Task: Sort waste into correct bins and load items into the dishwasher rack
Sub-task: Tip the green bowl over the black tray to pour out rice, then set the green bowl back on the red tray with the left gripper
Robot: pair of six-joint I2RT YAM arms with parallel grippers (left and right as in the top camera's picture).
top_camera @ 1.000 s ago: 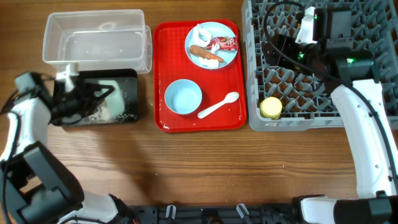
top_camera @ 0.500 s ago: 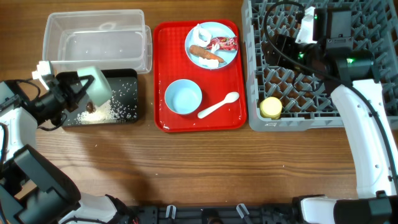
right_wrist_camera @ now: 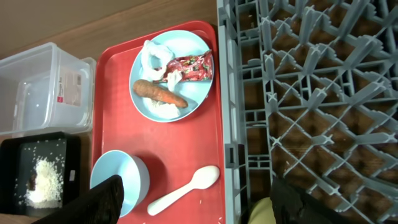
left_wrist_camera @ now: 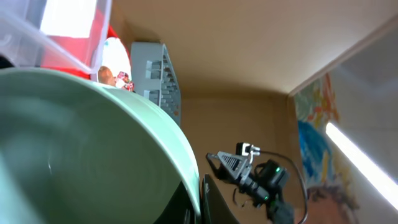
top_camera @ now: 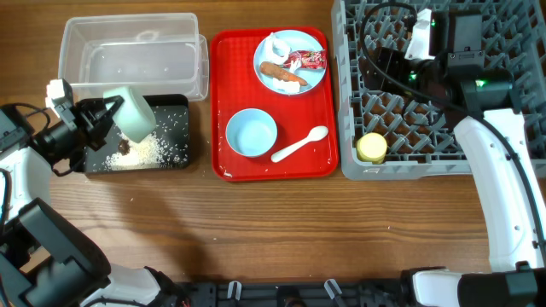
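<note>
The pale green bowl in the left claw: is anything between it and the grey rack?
Yes: the red tray, carrying a blue bowl, spoon and plate, lies between the green bowl and the rack. They sit low, so lifting over looks possible.

Green bowl [left_wrist_camera: 81,143]: fills lower left of left wrist view, cut by left and bottom edges.
Left gripper [top_camera: 107,113]: finger tips show on either side of bowl rim.
Black tray [top_camera: 175,111]: left end under bowl, gripper.
Yellow cup [right_wrist_camera: 262,215]: cut by right wrist view's bottom edge.
Right gripper [right_wrist_camera: 199,200]: fingers dark, blurred, cropped.
</note>
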